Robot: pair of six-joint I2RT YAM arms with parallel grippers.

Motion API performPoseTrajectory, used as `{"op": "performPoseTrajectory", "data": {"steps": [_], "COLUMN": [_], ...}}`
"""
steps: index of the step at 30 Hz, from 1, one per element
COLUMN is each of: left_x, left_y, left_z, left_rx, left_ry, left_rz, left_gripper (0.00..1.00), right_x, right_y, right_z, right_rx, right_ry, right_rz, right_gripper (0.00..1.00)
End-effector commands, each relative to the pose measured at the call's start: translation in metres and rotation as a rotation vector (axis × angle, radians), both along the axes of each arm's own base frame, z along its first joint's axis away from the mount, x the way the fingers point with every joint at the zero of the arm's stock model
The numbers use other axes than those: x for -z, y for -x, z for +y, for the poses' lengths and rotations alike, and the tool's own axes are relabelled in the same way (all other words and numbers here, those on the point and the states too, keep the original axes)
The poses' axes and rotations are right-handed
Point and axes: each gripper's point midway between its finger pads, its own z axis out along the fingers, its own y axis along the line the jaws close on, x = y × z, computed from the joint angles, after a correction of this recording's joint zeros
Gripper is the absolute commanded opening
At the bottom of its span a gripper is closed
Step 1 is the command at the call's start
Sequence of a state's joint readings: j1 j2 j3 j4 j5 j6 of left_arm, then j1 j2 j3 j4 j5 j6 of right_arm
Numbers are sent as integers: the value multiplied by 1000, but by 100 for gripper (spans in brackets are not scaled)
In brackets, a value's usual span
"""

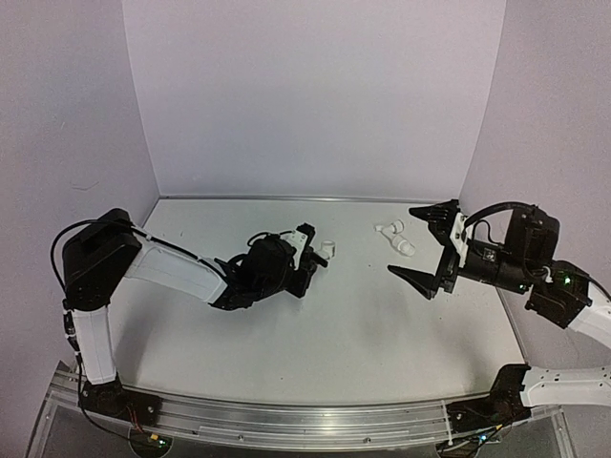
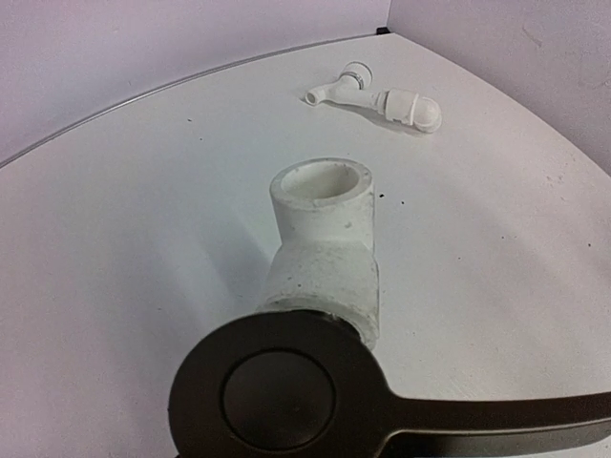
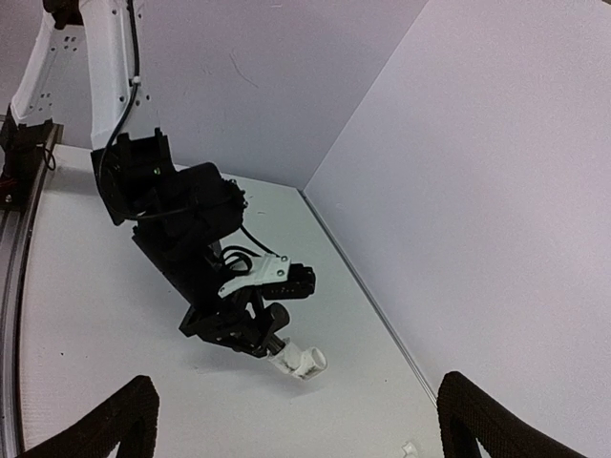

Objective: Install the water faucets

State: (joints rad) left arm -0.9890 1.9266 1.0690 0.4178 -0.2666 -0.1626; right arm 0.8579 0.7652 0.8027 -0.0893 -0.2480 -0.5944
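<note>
I've got left claw (image 1: 307,256) pinching the white elbow fitting; another white plastic fitting (image 2: 382,95) lies between the tips of my spread right claw (image 1: 402,240).

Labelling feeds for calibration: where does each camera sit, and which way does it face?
Top external: above and behind the bases, looking down on the table; both arms show.
Left wrist: on the left arm, facing the far right corner; one dark jaw shows, gripping the white elbow fitting.
Right wrist: on the right arm, facing left toward the left arm; its open jaws show.
All three see that fitting.
</note>
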Motion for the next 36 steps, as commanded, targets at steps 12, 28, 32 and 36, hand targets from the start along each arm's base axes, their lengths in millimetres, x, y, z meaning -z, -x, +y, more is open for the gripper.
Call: {"op": "performPoseTrajectory", "data": {"steps": [12, 28, 32, 36], "left_x": [-24, 27, 47, 59], "left_y": [-44, -48, -50, -50], "left_z": [-37, -32, -32, -28], "left_rx": [4, 2, -3, -19], "left_ry": [320, 287, 225, 200], "left_rz": [-209, -320, -309, -296], "left_gripper": [9, 17, 18, 18], "right_x": [-28, -30, -31, -31], "right_y": [5, 5, 5, 4], "right_z": [-5, -1, -1, 0], "right_rx": [-11, -27, -30, -32], "right_ry": [-66, -54, -55, -55], "right_rz": [-93, -107, -108, -107], "right_gripper": [98, 98, 98, 98]}}
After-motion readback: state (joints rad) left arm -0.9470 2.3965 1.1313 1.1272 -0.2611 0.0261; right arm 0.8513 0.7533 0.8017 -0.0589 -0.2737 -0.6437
